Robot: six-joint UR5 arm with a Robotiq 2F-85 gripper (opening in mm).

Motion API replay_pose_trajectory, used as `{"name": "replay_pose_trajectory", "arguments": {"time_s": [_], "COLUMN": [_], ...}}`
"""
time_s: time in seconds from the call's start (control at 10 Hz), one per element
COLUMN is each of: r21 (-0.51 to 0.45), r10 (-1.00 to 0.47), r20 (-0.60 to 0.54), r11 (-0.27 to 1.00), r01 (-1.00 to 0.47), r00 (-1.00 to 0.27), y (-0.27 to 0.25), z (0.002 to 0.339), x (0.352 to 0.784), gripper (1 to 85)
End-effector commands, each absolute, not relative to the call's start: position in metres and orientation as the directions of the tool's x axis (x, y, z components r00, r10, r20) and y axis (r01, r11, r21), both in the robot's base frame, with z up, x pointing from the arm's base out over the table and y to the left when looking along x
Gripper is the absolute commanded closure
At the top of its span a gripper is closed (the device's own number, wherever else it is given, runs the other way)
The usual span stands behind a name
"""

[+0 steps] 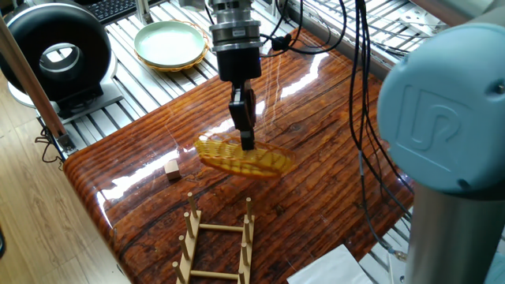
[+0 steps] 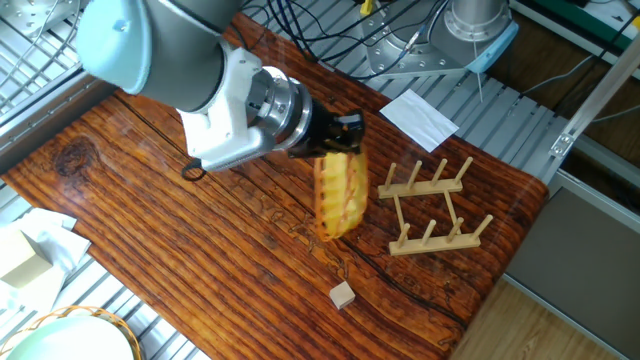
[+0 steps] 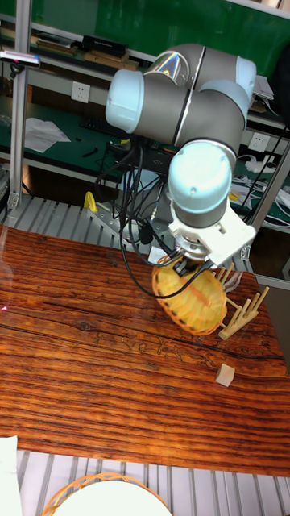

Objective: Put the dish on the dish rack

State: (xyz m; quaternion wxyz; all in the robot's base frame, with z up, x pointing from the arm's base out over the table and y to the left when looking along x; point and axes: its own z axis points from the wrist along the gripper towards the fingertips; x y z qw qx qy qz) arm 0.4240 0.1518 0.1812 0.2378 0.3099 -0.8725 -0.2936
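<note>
The dish [image 1: 254,162] is a yellow woven wicker oval that hangs in the air above the wooden table, tilted on edge. My gripper [image 1: 246,142] is shut on its rim from above. In the other fixed view the dish [image 2: 340,192] hangs just left of the dish rack [image 2: 430,210], with my gripper [image 2: 345,140] at its upper edge. The light-wood dish rack [image 1: 217,244] stands near the table's front edge with nothing on its pegs. In the tall view the dish [image 3: 192,300] partly overlaps the dish rack [image 3: 246,310] below my gripper [image 3: 187,266].
A small wooden cube [image 1: 171,167] lies on the table left of the dish. A pale green plate in a wicker holder [image 1: 170,43] sits at the back beside a black round device [image 1: 55,51]. White paper [image 2: 418,115] lies beyond the rack. Cables trail behind the arm.
</note>
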Motion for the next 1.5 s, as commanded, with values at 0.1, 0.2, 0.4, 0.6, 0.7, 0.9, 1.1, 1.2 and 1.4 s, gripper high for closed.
{"name": "replay_pose_trajectory", "arguments": {"time_s": [0.1, 0.2, 0.4, 0.6, 0.7, 0.9, 1.1, 1.2, 1.4], "r21": [0.71, 0.722, 0.779, 0.807, 0.774, 0.666, 0.613, 0.582, 0.577], "r10": [-0.669, -0.663, -0.664, -0.706, -0.725, -0.749, -0.754, -0.741, -0.723], "r20": [0.283, 0.292, 0.292, 0.283, 0.285, 0.308, 0.333, 0.364, 0.382], "r11": [0.628, 0.625, 0.583, 0.542, 0.56, 0.611, 0.629, 0.654, 0.673], "r01": [-0.319, -0.295, -0.232, -0.237, -0.296, -0.429, -0.479, -0.484, -0.462], "r00": [-0.687, -0.689, -0.688, -0.65, -0.627, -0.587, -0.566, -0.564, -0.576], "y": [0.173, 0.184, 0.21, 0.209, 0.194, 0.157, 0.14, 0.13, 0.127], "z": [0.199, 0.2, 0.215, 0.223, 0.212, 0.183, 0.171, 0.168, 0.169], "x": [0.408, 0.404, 0.393, 0.383, 0.382, 0.392, 0.4, 0.402, 0.401], "gripper": [84.7, 84.7, 84.7, 84.7, 84.7, 84.7, 84.7, 84.7, 84.7]}}
